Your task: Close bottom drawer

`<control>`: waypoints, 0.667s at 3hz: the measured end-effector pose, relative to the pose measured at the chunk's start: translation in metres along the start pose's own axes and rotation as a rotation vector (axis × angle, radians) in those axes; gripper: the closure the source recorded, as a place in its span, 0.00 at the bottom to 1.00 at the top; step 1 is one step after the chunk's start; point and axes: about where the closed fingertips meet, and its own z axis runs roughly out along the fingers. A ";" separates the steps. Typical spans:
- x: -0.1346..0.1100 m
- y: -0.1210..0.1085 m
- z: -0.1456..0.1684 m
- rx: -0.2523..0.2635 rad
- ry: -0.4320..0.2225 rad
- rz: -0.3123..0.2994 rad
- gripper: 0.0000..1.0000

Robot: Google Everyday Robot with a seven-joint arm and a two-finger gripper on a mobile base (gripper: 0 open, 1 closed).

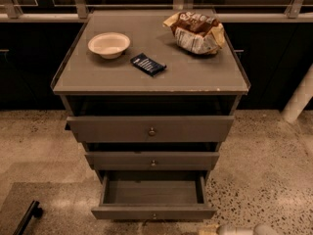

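The bottom drawer is the lowest of three in the grey cabinet. It is pulled out furthest and its inside is empty. Its flat grey front has a small round knob. The middle drawer and the top drawer each stand out a little. Only a pale part of my gripper shows, at the bottom edge of the camera view. It is to the right of the bottom drawer's front and apart from it.
On the cabinet top lie a white bowl, a dark blue packet and a chip bag. A black bar lies at the lower left on the speckled floor. A white post stands at the right.
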 end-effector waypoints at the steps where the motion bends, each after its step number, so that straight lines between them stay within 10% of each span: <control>1: -0.002 -0.019 0.028 -0.083 -0.010 0.011 1.00; 2: -0.035 -0.046 0.037 -0.070 -0.017 -0.065 1.00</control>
